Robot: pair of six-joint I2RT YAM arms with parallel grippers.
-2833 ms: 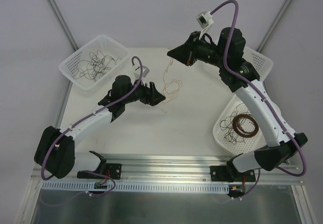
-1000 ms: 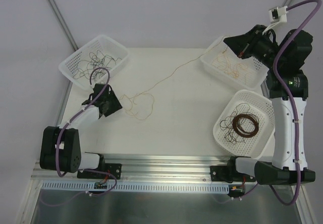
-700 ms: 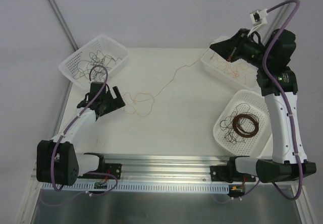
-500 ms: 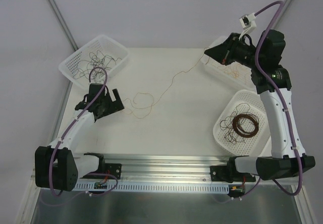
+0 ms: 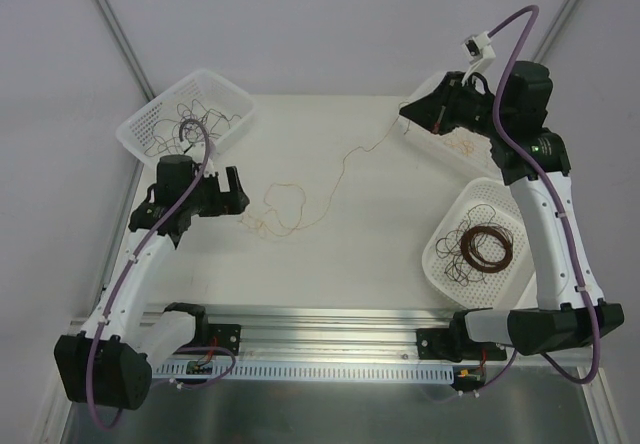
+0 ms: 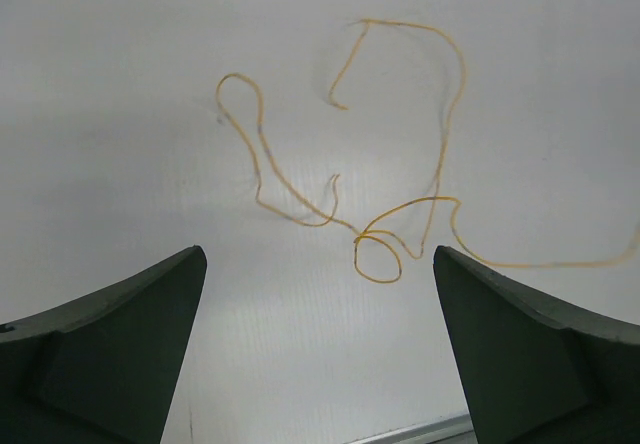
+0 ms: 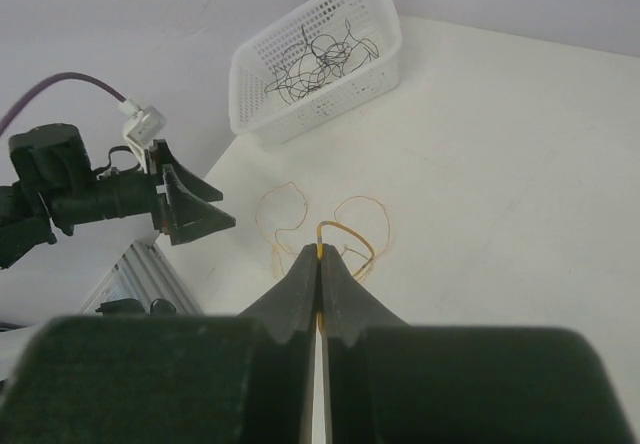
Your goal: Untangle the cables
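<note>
One yellow-tan cable (image 5: 285, 209) lies in loose loops on the white table, and its far end rises slack to my right gripper (image 5: 403, 114). In the right wrist view that gripper (image 7: 320, 249) is shut on the cable (image 7: 345, 230), high above the table. My left gripper (image 5: 241, 196) sits just left of the loops, open. In its wrist view the left gripper (image 6: 318, 256) holds nothing, and the cable's loops (image 6: 360, 236) lie on the table ahead of the fingers. More dark and tan cables (image 5: 195, 119) are tangled in the back-left basket.
The white back-left basket (image 5: 135, 139) also shows in the right wrist view (image 7: 385, 24). A basket (image 5: 435, 264) at the right holds a neat brown ring coil (image 5: 487, 247) and loose strands. Another basket (image 5: 470, 149) with tan strands is partly hidden behind the right arm.
My left gripper has opened and let go of the cable. My right gripper has moved left from over the back-right basket, still pinching the cable, which has gone from taut to slack.
</note>
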